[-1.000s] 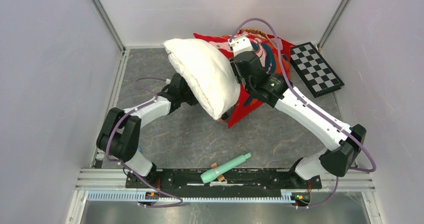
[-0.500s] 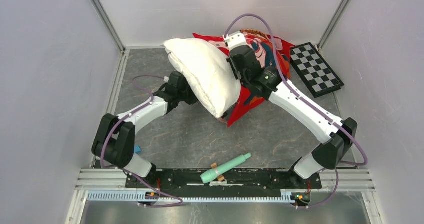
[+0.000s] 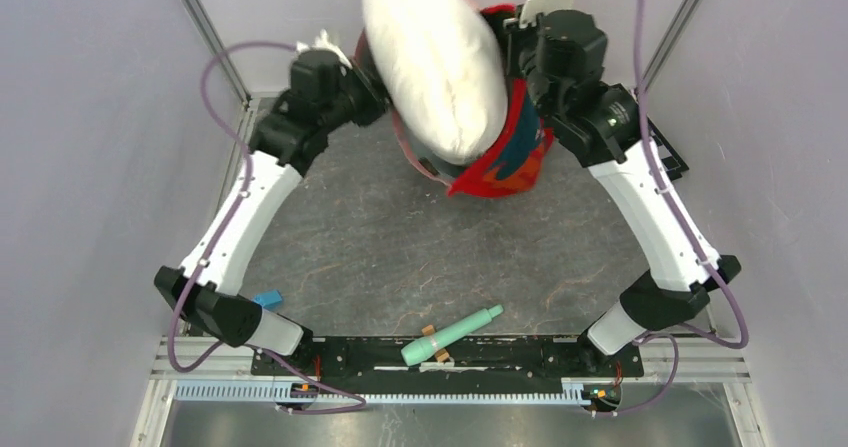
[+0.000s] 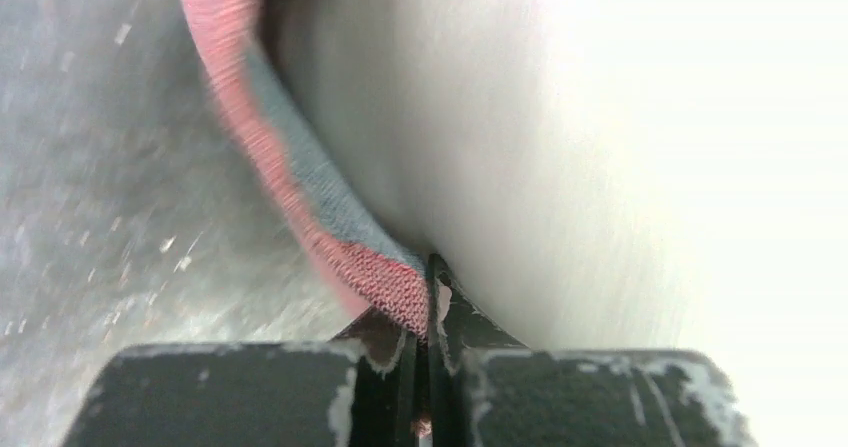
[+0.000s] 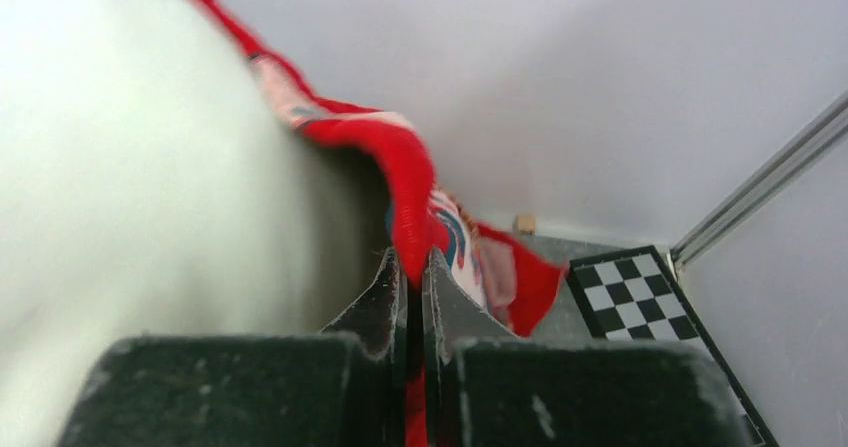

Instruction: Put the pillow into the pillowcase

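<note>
From above, the pillow is hanging between both arms, the pillowcase bunching around its near end. Left wrist: the left gripper is pinching the pillowcase hem (pinkish weave) against the pillow. Right wrist: the right gripper is pinching red hem beside the pillow.

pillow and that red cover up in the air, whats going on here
Two robot arms are bagging a pillow. The left gripper and right gripper are each shut on the pillowcase rim, holding it above the table. The pillow sits partly in the opening, most of it sticking out.
</note>
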Controlling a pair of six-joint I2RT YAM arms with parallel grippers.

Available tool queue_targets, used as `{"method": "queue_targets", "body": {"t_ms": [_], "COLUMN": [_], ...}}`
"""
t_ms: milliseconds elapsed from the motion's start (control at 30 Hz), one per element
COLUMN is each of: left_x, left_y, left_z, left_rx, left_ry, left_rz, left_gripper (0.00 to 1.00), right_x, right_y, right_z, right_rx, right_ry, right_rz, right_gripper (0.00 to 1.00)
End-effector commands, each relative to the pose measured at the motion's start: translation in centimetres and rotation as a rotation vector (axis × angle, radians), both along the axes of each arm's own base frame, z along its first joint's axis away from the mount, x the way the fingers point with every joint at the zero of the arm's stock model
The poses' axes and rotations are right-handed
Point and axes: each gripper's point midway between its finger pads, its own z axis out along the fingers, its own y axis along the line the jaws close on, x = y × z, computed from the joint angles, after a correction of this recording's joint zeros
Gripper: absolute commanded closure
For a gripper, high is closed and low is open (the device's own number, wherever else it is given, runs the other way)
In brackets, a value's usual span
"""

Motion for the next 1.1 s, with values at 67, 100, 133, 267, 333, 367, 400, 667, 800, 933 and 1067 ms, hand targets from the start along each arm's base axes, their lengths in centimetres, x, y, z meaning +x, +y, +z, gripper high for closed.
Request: {"method": "queue_targets", "body": {"t_ms": [67,100,133,267,333,367,400,667,800,933,1067], "left_x": [-2.9,-2.8,-3.2,-3.8,-3.5,-3.1,-2.7,-5.0,-7.4,-5.1,-1.9], "left_y": [3.0,3.1,3.2,2.0,2.4,2.7,2.8,-0.8,2.4,6.6,1.7], "left_z": [20.9,22.5,24.3,28.2,29.8,30.2,30.5,27.9,31.4,35.2,31.8], "left_rx": [-0.056,-0.068,-0.098,-0.183,-0.204,-0.219,-0.234,-0.249,-0.272,-0.386,-0.427], "left_ry": [-0.474,-0.501,-0.533,-0.6,-0.647,-0.659,-0.668,-0.578,-0.682,-0.761,-0.632], "left_rz": [0.044,0.055,0.058,0.018,0.045,0.066,0.074,-0.083,-0.002,0.128,-0.024], "left_gripper": [0.97,0.97,0.97,0.97,0.97,0.97,0.97,0.97,0.97,0.97,0.97], "right_x": [-3.6,-4.1,-4.5,-4.5,-4.3,-4.5,-4.9,-5.4,-5.6,-7.3,-7.2], "right_y": [-2.1,-2.6,-3.3,-5.7,-4.2,-3.1,-2.1,-7.8,-8.9,-5.7,-6.9], "right_z": [11.9,12.9,13.9,16.8,17.1,17.0,16.8,21.2,22.2,20.6,20.0], "right_rx": [0.258,0.283,0.311,0.352,0.376,0.396,0.416,0.455,0.472,0.513,0.482], "right_ry": [-0.337,-0.37,-0.407,-0.499,-0.491,-0.485,-0.48,-0.672,-0.724,-0.666,-0.666], "right_rz": [0.066,0.059,0.041,-0.021,0.057,0.117,0.178,0.017,-0.021,0.176,0.103], "right_gripper": [1.0,1.0,1.0,1.0,1.0,1.0,1.0,1.0,1.0,1.0,1.0]}}
